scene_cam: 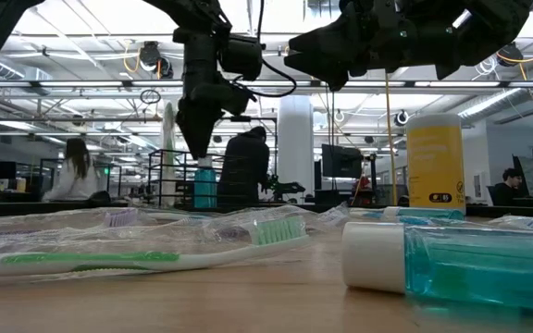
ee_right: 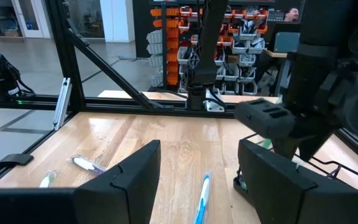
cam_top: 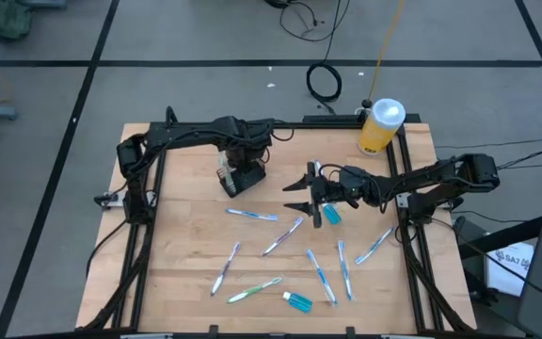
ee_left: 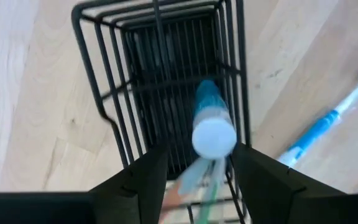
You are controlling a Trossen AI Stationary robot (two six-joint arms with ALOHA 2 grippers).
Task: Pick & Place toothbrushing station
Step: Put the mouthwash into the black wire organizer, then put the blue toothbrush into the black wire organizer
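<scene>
- Nearest in the low view: small blue bottle (scene_cam: 470,264) with white cap lying on the bench (cam_top: 186,254), green toothbrush (scene_cam: 146,250) beside it.
- Mid-bench: right gripper (cam_top: 301,195) hovering, fingers spread, holding nothing.
- Farther back: left gripper (cam_top: 234,176) directly above toothbrushing station (ee_left: 166,87), fingers apart, blue tube (ee_left: 211,121) dropping inside.
- Far corner: yellow bottle (cam_top: 380,126) standing upright.
</scene>
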